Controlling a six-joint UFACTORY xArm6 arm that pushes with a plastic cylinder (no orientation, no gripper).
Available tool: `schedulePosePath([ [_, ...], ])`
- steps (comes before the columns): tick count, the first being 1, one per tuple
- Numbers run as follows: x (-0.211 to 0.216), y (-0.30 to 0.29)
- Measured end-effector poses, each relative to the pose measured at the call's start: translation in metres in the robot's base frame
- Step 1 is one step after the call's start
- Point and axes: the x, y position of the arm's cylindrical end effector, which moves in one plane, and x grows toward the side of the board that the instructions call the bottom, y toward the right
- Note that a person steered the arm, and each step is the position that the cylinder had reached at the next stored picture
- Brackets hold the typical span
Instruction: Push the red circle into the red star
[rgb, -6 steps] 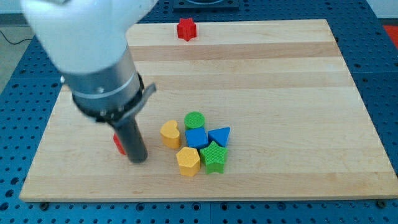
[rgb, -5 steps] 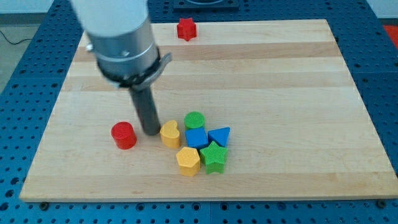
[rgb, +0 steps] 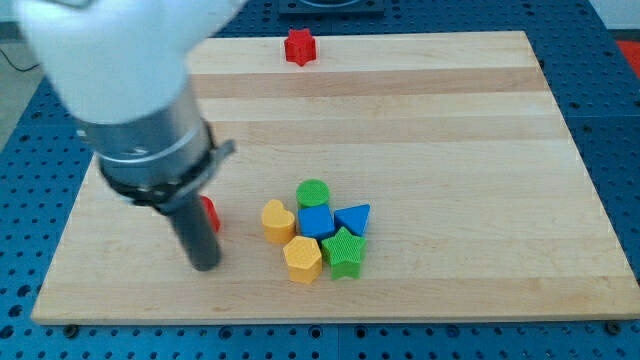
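A pale wooden table (rgb: 420, 120) fills most of the view, resting on a blue perforated base (rgb: 610, 120). The arm's large white and grey body (rgb: 130, 100) covers the table's 9 to 11 o'clock area and is cut off at the view's top. There is no gripper: the arm ends in a dark rod, and my tip (rgb: 205, 266) sits on the table at about 8 o'clock.

The red circle (rgb: 209, 214) is mostly hidden behind the rod; only a sliver shows just at the rod's 2 o'clock side, so whether they touch cannot be told. The red star (rgb: 298, 47) stands well apart, at 12 o'clock near the table's far edge.

Near the centre, toward 6 o'clock, a tight cluster holds a green circle (rgb: 313, 193), a blue block (rgb: 316, 222), a blue triangle (rgb: 353, 218), a green star (rgb: 344, 252), a yellow hexagon (rgb: 302, 259) and a yellow heart.
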Motion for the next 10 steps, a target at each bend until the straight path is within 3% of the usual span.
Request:
schedulePosePath([
  [1, -0.047, -0.026],
  [2, -0.091, -0.011],
  [5, -0.059, -0.006],
  [6, -0.071, 0.035],
  [7, -0.119, 0.093],
  [8, -0.160, 0.116],
  [9, -0.161, 0.116],
  [10, -0.194, 0.120],
])
